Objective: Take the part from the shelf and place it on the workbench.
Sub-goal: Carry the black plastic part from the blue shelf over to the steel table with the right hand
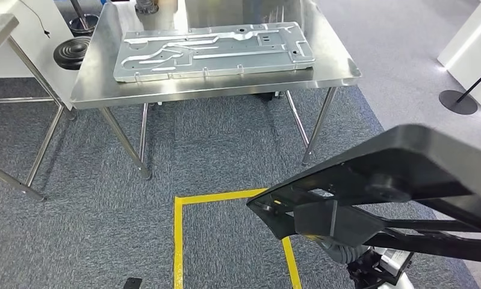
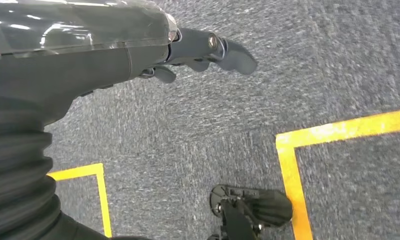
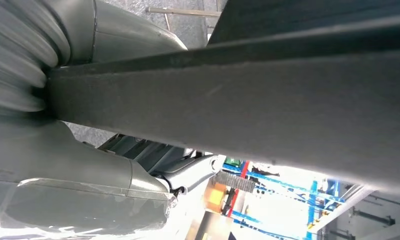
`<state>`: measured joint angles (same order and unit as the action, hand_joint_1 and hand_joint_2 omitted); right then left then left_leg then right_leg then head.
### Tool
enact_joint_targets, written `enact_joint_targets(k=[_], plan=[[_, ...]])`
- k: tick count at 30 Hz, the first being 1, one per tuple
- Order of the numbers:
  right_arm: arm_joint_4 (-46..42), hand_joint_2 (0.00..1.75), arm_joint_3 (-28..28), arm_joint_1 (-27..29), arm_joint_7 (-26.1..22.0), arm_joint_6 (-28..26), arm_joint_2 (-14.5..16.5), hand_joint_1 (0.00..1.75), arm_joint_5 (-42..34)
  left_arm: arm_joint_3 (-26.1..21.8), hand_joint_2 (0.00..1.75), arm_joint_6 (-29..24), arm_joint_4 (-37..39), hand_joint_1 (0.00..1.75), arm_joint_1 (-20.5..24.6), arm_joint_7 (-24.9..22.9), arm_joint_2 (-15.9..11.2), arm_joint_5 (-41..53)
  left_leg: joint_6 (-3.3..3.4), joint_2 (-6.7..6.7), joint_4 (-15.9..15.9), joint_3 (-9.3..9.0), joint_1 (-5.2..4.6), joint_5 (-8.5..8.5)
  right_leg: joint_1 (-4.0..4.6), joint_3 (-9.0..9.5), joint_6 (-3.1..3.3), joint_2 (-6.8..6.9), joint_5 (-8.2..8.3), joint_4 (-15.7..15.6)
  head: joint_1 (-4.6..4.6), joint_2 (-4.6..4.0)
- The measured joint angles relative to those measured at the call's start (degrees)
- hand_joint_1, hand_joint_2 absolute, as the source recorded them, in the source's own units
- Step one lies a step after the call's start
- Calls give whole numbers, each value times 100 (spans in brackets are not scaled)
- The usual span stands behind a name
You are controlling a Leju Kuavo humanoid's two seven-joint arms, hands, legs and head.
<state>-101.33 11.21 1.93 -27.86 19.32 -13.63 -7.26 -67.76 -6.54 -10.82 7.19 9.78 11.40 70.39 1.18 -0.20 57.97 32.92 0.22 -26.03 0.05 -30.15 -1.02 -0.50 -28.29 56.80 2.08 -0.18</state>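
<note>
Black part (image 1: 400, 174) gripped by right hand (image 3: 87, 195) | left hand (image 2: 208, 50) loose, empty | bench (image 1: 214, 90) carries metal plate (image 1: 214, 49)

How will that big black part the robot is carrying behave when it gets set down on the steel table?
The black part looks flat, long and open-framed, so it is probably stiff and fairly light for its size. The right hand grips it near one side, so the far end may sag or swing. On the polished workbench it could slide easily.
</note>
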Motion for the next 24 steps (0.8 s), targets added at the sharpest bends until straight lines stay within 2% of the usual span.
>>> enact_joint_targets(k=[2,3,5,6,7,8,10,11,12,14,16,17,18,20,21,22,23,24], plan=[[-43,175,-19,11,-7,-4,-5,155,6,3,175,2,0,0,15,-1,0,6,64,3,-67,-61,29,7,-8,-87,-57,8,-147,237,1,0],[-58,175,-30,18,-10,-4,-9,155,10,5,175,3,0,0,23,-1,2,9,88,6,-89,-90,39,3,-24,-232,-82,12,-292,534,1,-1],[-65,175,-43,44,-12,-5,-12,155,20,7,175,10,0,0,31,-6,4,16,109,7,-93,-114,37,-30,-53,-692,-128,15,-596,1334,1,-1],[-65,175,-45,63,-10,-6,-12,155,25,7,175,13,0,0,30,-10,4,22,111,5,-92,-130,36,-51,-71,-885,-147,17,-642,1615,0,0],[-65,175,-47,76,-8,-7,-12,155,28,7,175,16,0,0,29,-14,4,29,106,2,-90,-154,36,-75,-85,-985,-161,18,-569,1695,0,1],[-65,175,-50,84,-8,-7,-12,155,28,7,175,18,0,0,29,-16,5,37,97,-2,-88,-190,37,-104,-98,-960,-167,21,-374,1529,0,1],[-66,175,-60,84,-9,-7,-12,155,28,7,175,20,0,0,30,-21,10,46,60,-10,-86,-275,37,-175,-112,-644,-150,35,124,737,1,0],[-68,175,-66,83,-9,-6,-12,155,29,8,175,20,0,0,35,-26,13,47,30,-13,-78,-305,29,-212,-102,-494,-130,41,276,378,1,0],[-73,175,-74,82,-8,-5,-12,155,31,8,175,19,0,0,40,-34,14,47,-2,-14,-76,-321,22,-240,-87,-406,-104,44,336,162,1,0],[-81,175,-91,80,-4,-3,-12,155,37,9,175,18,0,0,48,-49,16,45,-69,-11,-83,-337,16,-275,-50,-384,-42,35,298,74,1,0],[-100,175,-107,76,1,-1,-11,155,48,9,175,16,0,0,55,-54,17,41,-129,-4,-60,-354,21,-335,-71,-339,30,28,279,37,0,-1],[-112,175,-112,66,3,2,-11,155,56,9,175,12,0,0,61,-55,17,37,-153,-1,78,-310,24,-420,-84,-299,66,32,271,7,0,0],[-123,175,-115,54,5,5,-11,155,65,9,175,8,0,0,67,-55,16,33,-173,0,351,-190,28,-555,-95,-256,101,38,259,-18,-1,-1],[-128,175,-118,30,15,14,-12,155,75,8,175,2,0,0,67,-63,16,28,-199,0,1179,248,40,-875,-80,-201,144,47,213,-23,-1,0],[-127,175,-120,24,22,18,-12,155,75,8,175,1,0,0,64,-73,16,27,-207,0,1522,466,43,-953,-72,-180,154,45,189,-19,-1,0],[-127,175,-123,18,31,24,-12,155,74,7,175,1,0,0,61,-85,16,27,-208,0,1671,602,43,-914,-65,-153,155,39,161,-14,0,1],[-126,175,-130,8,39,29,-12,155,68,7,175,1,0,0,62,-94,16,27,-200,0,1568,616,43,-741,-61,-116,151,32,130,-8,0,0],[-125,175,-139,-5,46,38,-14,155,53,7,175,1,0,0,68,-101,16,27,-182,1,1251,523,42,-478,-57,-68,144,25,94,-1,0,0]])
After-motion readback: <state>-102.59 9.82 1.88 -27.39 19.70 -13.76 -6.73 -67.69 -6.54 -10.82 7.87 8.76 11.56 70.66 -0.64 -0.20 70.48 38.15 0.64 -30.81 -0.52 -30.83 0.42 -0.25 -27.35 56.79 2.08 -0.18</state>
